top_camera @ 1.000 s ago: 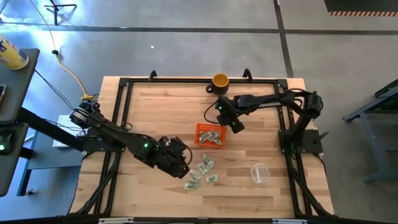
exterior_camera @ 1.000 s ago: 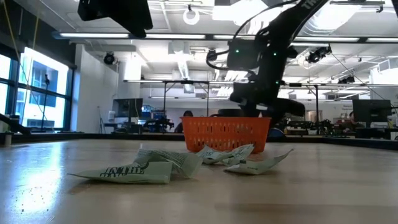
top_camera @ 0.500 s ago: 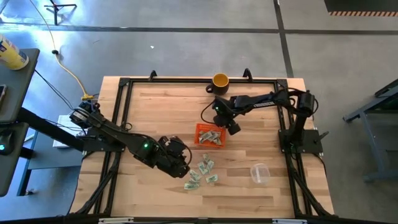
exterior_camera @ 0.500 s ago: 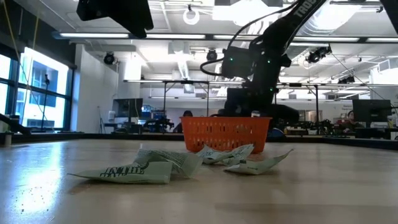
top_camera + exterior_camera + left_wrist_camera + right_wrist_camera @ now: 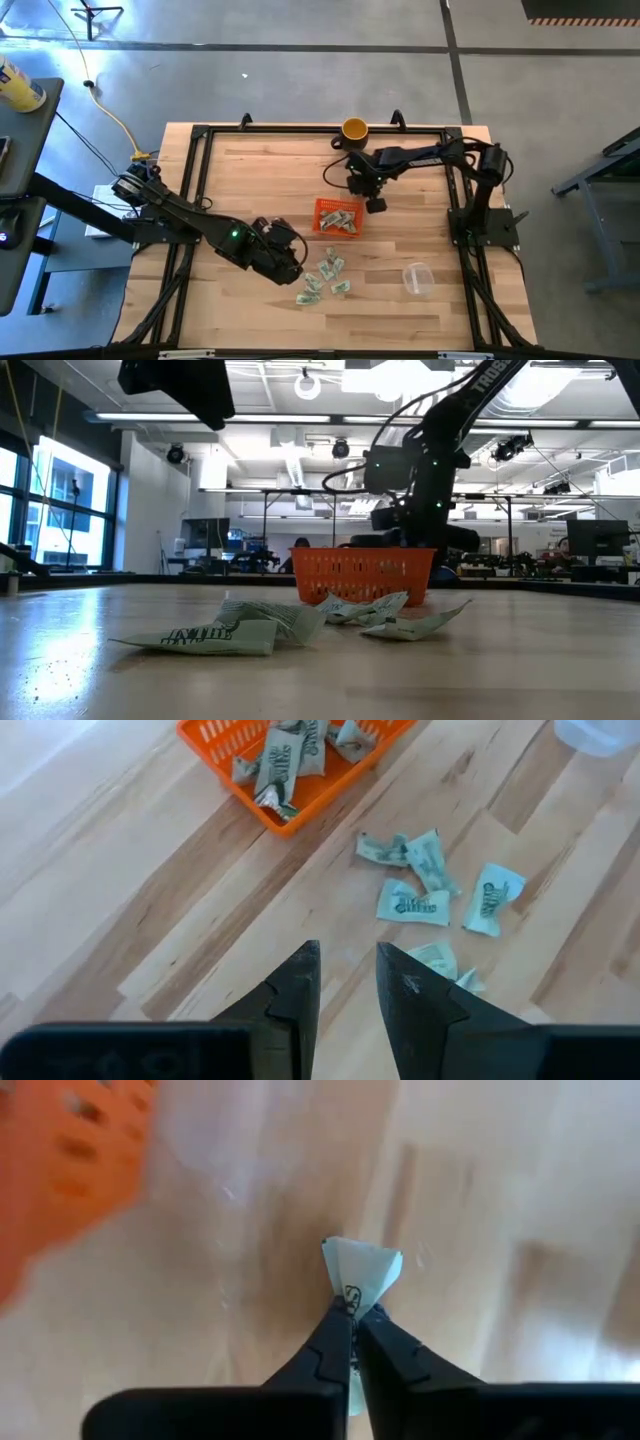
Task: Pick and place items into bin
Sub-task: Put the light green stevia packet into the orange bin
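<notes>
Wrapped pieces [image 5: 325,277], pale green and white, lie scattered on your wooden table [image 5: 250,180] just beside the left gripper [image 5: 296,268], with more already inside the orange perforated bin [image 5: 337,217]. Your left gripper [image 5: 347,982] hovers above the wood with its fingers [image 5: 296,985] slightly parted and nothing between them; the loose pieces [image 5: 412,903] sit just ahead of its tips and the bin [image 5: 290,817] lies farther on. Your right gripper [image 5: 374,204] sits at the bin's far corner, toward the yellow mug [image 5: 354,130], and its fingers [image 5: 331,1342] are pressed together on one pale wrapped piece [image 5: 364,1272], pinching its middle. From that gripper [image 5: 353,1325] the orange bin [image 5: 70,1170] is off to one side, close by. A clear plastic cup [image 5: 417,277] stands well apart from both grippers.
</notes>
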Motion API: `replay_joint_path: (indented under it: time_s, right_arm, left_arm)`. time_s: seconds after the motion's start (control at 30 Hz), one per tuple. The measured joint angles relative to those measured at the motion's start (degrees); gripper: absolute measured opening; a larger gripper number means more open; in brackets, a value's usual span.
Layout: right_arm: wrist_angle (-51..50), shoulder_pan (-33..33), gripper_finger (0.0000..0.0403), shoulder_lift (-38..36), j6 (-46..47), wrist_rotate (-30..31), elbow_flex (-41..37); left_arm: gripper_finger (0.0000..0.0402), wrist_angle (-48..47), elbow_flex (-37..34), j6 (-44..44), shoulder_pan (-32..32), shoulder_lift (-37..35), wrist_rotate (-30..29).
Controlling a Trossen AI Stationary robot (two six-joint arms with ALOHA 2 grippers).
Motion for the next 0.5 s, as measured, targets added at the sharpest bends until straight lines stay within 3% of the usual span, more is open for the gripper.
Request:
replay_joint_path:
  time_s: [0.23,0.37,0.5]
  right_arm:
    - [-4.36,-0.05,0.0005,-9.01,4.19,8.65,-0.09]
    - [-6.66,2.18,0.0003,-15.70,9.87,6.74,-0.17]
    - [-3.48,9.41,0.0005,-18.66,17.75,1.69,-0.02]
  left_arm:
    - [0.0134,-1.31,0.00,0.83,0.00,0.00,0.01]
    - [0.0133,-0.10,0.00,4.64,0.00,0.00,0.15]
    - [0.0133,0.77,0.00,8.60,0.00,0.02,0.21]
